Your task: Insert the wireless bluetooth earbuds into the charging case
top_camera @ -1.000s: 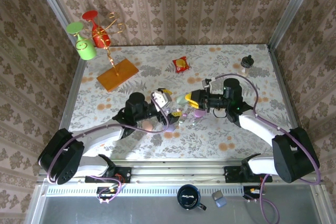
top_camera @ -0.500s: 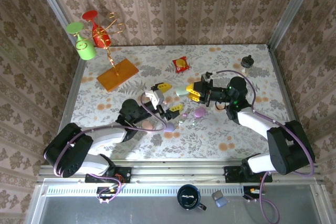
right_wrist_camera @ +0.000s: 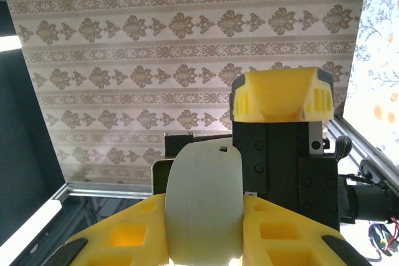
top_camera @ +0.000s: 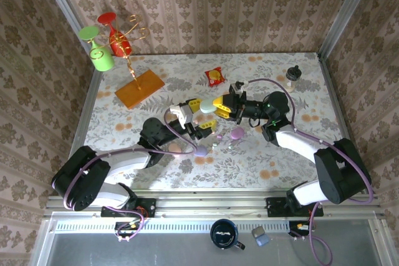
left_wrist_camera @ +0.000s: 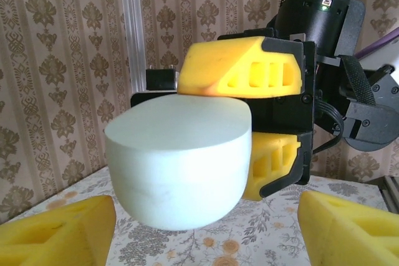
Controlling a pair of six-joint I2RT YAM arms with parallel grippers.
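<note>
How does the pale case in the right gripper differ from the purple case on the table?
Colour: the pale case is whitish-mint, the purple case lilac. Pose: the pale case is clamped in the right gripper above the table; the purple case lies loose on it, ungripped. Both are rounded pastel shells.

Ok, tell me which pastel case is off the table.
The pale mint case, clamped in the right gripper and held in the air. The lilac cases lie on the table.
</note>
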